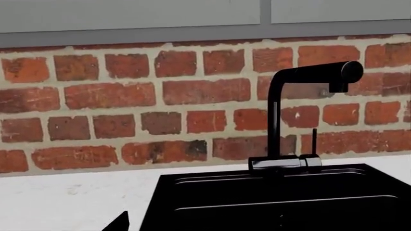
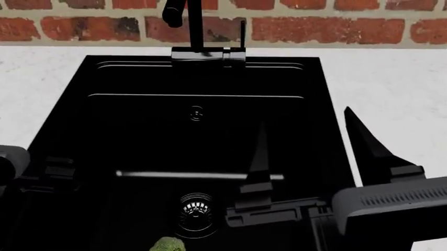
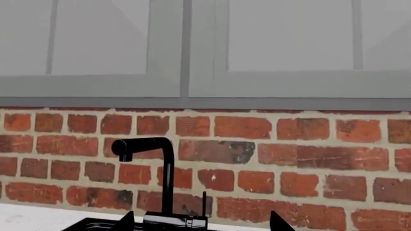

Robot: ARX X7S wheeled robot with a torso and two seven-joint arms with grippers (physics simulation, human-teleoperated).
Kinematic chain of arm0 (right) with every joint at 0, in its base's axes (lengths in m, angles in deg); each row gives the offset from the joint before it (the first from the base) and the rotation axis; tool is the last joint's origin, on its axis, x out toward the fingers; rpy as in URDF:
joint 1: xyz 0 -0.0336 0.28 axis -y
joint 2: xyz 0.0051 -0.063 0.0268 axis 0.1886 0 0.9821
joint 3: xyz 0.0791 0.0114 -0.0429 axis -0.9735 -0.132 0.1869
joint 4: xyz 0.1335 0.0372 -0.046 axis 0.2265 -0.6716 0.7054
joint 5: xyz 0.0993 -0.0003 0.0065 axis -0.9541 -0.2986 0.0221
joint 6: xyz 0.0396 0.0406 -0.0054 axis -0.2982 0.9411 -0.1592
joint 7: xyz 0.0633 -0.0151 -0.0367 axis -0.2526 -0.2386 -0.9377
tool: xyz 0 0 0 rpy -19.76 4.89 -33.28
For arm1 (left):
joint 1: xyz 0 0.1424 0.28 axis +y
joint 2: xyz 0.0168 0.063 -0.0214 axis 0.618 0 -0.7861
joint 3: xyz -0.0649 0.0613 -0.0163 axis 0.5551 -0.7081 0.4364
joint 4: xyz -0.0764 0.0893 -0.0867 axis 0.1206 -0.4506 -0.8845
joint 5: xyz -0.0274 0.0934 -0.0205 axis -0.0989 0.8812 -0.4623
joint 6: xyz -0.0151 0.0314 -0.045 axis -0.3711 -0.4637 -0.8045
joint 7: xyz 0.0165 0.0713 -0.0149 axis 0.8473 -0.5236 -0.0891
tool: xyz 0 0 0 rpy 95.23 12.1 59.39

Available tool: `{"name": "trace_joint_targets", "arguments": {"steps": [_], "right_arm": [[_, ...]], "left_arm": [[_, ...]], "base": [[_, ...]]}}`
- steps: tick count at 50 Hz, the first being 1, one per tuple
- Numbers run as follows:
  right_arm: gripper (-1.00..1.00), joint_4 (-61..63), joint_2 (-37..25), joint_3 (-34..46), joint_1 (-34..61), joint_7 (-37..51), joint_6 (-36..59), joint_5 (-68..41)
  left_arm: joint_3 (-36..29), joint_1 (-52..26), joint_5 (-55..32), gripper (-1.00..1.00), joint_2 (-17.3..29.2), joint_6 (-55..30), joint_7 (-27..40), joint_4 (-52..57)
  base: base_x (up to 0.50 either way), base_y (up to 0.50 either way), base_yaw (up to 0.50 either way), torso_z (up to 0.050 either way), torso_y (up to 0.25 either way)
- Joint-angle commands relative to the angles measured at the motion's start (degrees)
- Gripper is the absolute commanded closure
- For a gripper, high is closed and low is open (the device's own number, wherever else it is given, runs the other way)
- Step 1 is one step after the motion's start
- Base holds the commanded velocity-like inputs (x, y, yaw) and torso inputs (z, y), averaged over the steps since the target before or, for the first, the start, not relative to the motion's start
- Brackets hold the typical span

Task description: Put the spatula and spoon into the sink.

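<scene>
My right jaws [image 2: 307, 151] stand spread open and empty, one finger [image 2: 260, 157] over the sink [image 2: 140, 130], the other over its right rim beside the white bench [image 2: 391, 83]. A thin grey highlight runs across the basin, passing just behind that inner finger. The drain [image 2: 196, 207] and a broccoli floret [image 2: 167, 244] sit lower left. I cannot pick out the spoon. My left jaws are barely visible; I cannot tell their state.

Even, soft light fills the renders; the white counter [image 2: 391, 78] reads bright. The glossy black sink [image 2: 70, 104] swallows detail, showing only thin highlight lines. Brick textures look slightly blurred.
</scene>
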Motion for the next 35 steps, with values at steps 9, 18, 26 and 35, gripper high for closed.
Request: {"name": "trace_joint_targets", "arguments": {"steps": [9,18,26,35], "right_arm": [[-1.00,0.6,0.5,-1.8,-1.1,-0.5,-0.8,0.0],[-1.00,0.5,0.4,-1.6,-1.0,-0.1,-0.9,-0.3],[-1.00,0.4,0.2,-1.5,-1.1,0.1,-1.0,-0.5],[-1.00,0.2,0.0,-1.2,-1.2,0.4,-1.3,-0.6]], "left_arm": [[1.4,-0.2,0.5,-1.00,-0.8,0.0,-0.1,-0.3],[0.8,-0.1,0.5,-1.00,-0.2,-0.1,-0.2,-0.3],[0.6,-0.2,0.4,-1.00,0.0,0.0,0.0,-0.2],[0.2,-0.1,0.5,-1.00,0.5,0.1,0.1,-0.3]], "base": [[0.00,0.00,0.00,0.000,0.000],[0.00,0.00,0.00,0.000,0.000],[0.00,0.00,0.00,0.000,0.000],[0.00,0.00,0.00,0.000,0.000]]}}
